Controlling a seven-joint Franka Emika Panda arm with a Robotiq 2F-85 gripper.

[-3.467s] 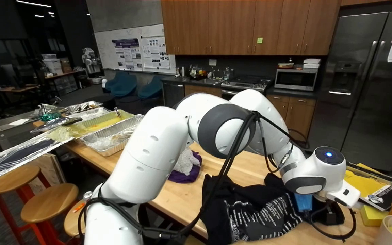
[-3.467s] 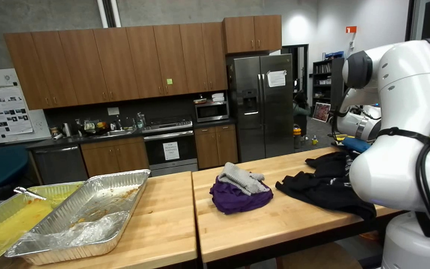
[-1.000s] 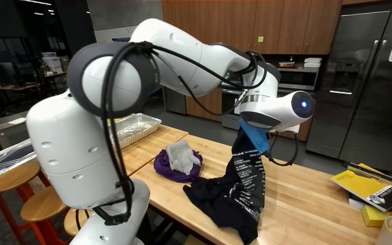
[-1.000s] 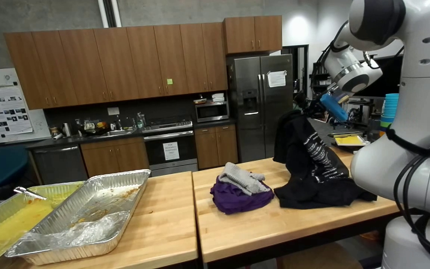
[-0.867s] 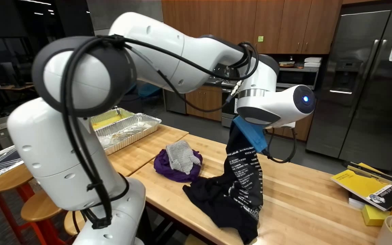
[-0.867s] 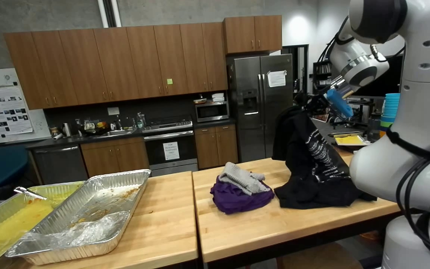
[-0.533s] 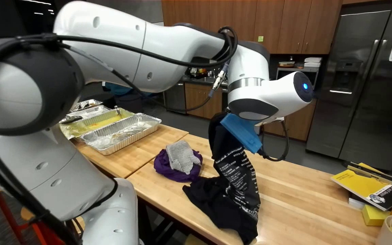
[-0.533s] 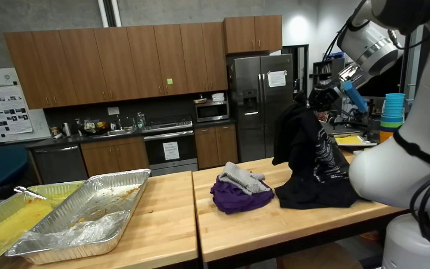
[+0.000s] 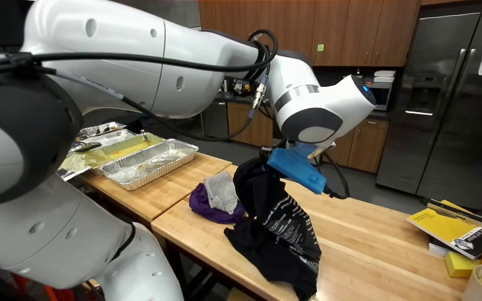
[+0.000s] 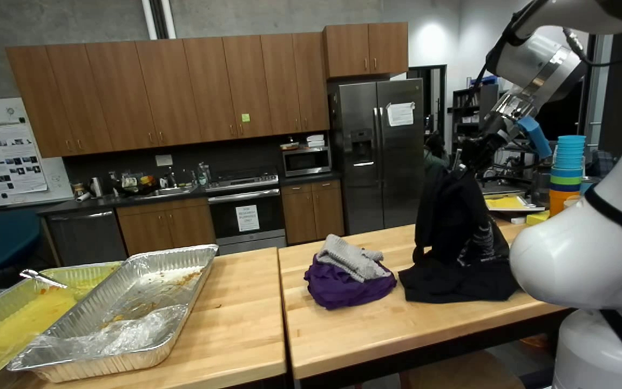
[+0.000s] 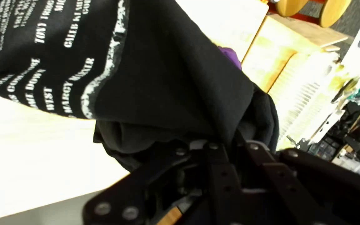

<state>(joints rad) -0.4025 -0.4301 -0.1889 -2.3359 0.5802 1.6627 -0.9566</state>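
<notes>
Grips a fold of the black garment [image 9: 291, 228] in the hand [image 11: 230, 147], drawn narrow on the fabric, up above the counter [image 9: 362, 246]. Slants downward in both exterior views, with a blue piece [image 9: 297, 169] mounted alongside. Holds up only the upper part of the garment, bunched near the jaws, then falling in a slanting sheet and spreading in folds on the counter close to the edge. Shows rows of white lettering on the hanging part and, in the wrist view, a whitish band beside the names. Cannot make out, dark against dark, the exact part of the garment between the jaws.

Shares the counter with a purple cloth [image 10: 346, 292], heaped low just beside the garment, and with a grey knitted cloth [image 10: 349, 258] lying on top of the purple one. Carries, past a gap in the wood, a foil tray [image 10: 122, 361] with crumpled clear film [image 10: 154, 325] inside, and next to that a yellow-filled tray [image 10: 95, 273] with a shiny utensil handle [image 10: 44, 279] at its rim. Bears at the opposite end a yellow and black book [image 9: 446, 228], a yellow block [image 9: 460, 265] and a stack of coloured cups [image 10: 567, 162]. Faces wooden cabinets [image 10: 181, 97], a stove [image 10: 246, 210] and a dark steel refrigerator [image 10: 362, 167] across the room.
</notes>
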